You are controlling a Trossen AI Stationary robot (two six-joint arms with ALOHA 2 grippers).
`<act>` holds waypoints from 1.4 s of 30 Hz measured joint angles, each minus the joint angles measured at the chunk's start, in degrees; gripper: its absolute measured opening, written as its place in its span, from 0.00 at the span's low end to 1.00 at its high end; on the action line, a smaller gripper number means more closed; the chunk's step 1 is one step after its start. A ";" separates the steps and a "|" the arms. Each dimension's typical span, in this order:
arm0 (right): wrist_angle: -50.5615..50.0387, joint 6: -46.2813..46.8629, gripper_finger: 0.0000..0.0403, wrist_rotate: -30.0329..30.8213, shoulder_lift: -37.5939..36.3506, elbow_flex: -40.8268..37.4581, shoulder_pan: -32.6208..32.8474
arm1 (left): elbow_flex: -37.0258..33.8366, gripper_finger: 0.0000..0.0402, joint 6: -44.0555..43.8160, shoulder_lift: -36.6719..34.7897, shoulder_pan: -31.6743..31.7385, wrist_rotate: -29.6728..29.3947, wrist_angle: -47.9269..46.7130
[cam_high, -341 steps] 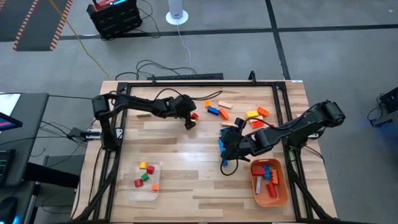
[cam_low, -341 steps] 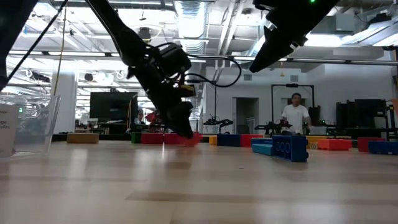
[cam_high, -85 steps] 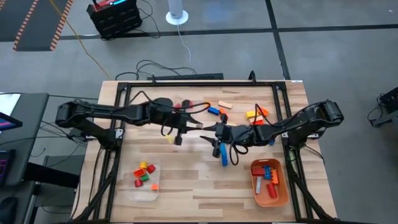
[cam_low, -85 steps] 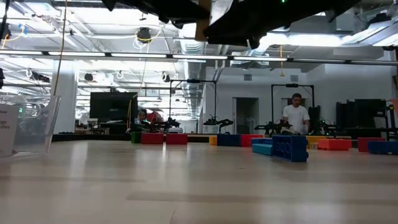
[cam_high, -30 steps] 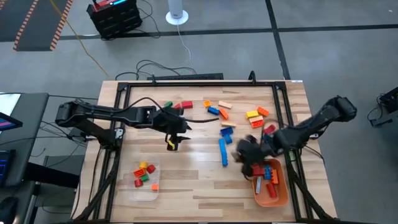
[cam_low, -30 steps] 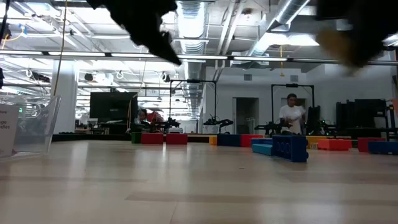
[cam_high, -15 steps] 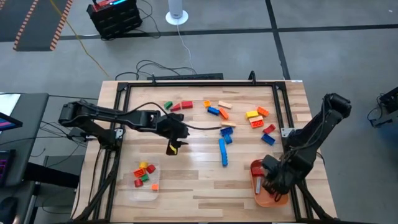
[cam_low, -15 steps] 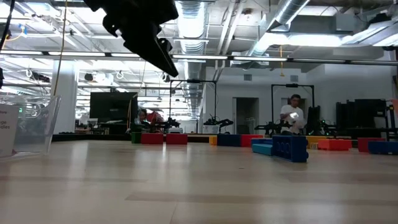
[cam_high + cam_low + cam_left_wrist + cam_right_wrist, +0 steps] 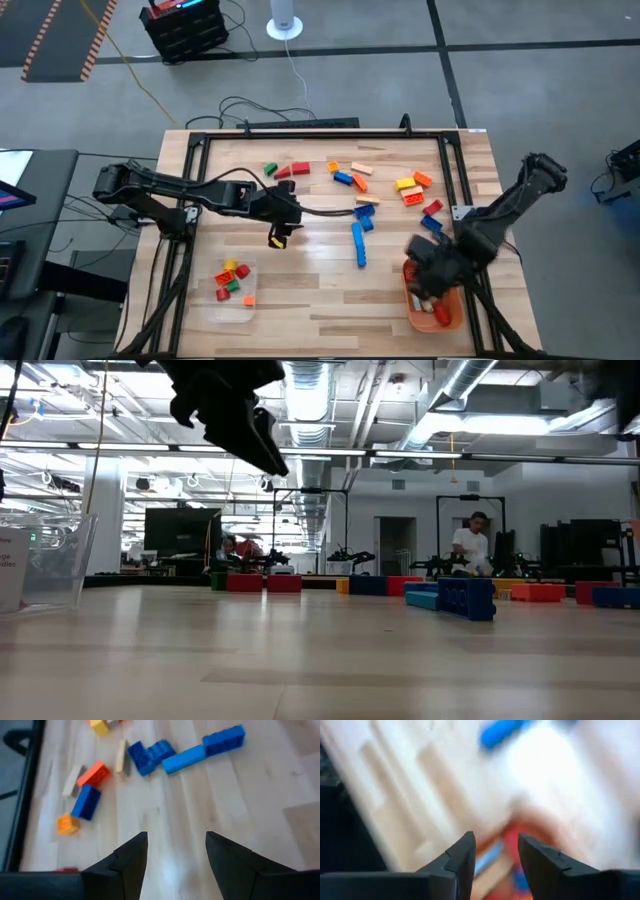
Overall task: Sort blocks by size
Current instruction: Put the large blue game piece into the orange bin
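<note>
Loose blocks [image 9: 358, 183] in red, blue, yellow, orange, green and tan lie scattered on the far half of the table. A long blue bar [image 9: 358, 243] lies nearer the middle and shows in the left wrist view [image 9: 200, 750]. My left gripper [image 9: 175, 837] hangs open above bare wood, left of that bar [image 9: 283, 236], with nothing between its fingers. A small yellow patch shows at it from above; what it is I cannot tell. My right gripper [image 9: 496, 840] is open and empty above the orange tray [image 9: 440, 318], blurred [image 9: 432, 272].
A clear tray [image 9: 215, 300] with several small blocks sits at the near left. The orange tray at the near right holds longer blocks. Black frame rails [image 9: 300, 133] run along the table's edges. Bare wood lies between the trays. A person [image 9: 475, 550] stands in the room behind.
My right gripper has swung from right of the blue bar toward the table's near right corner and now hangs over the orange tray.
</note>
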 joint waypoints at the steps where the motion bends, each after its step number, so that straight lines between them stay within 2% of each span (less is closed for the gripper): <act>1: 0.50 -4.17 0.42 0.53 1.09 0.49 -2.55 | 0.00 0.48 -0.02 0.00 -0.12 -0.80 -0.65; 5: 2.68 -16.99 0.41 0.74 6.85 0.74 -11.95 | 0.00 0.48 -0.74 0.00 -0.16 -1.01 -4.27; 12: 4.12 -24.99 0.45 0.98 15.88 0.74 -26.63 | 0.00 0.48 -2.42 0.00 -0.23 -1.01 -8.44; 16: 6.46 -30.33 0.50 -0.62 19.45 0.73 -32.09 | -0.02 0.48 -2.81 0.00 -0.63 -0.96 -9.01; 20: 9.01 -33.43 0.57 -0.71 22.27 0.73 -34.76 | -1.35 0.48 -4.04 -0.08 -1.14 -0.99 -6.10; 23: 10.26 -34.69 0.62 -0.73 23.24 0.70 -34.12 | -6.12 0.47 -5.22 -1.08 -2.20 -0.95 -0.86; 28: 13.58 -33.64 0.65 -0.84 22.14 0.70 -28.54 | -13.23 0.46 -8.66 -3.30 -3.53 -2.76 3.18; 37: 17.99 -13.86 0.65 -2.45 24.03 0.74 -20.69 | -17.44 0.46 -13.73 -14.15 -3.79 -12.18 9.96; 42: 18.56 -8.09 0.65 -2.33 24.55 0.90 -19.35 | -17.44 0.46 -15.51 -20.04 -3.79 -12.75 9.27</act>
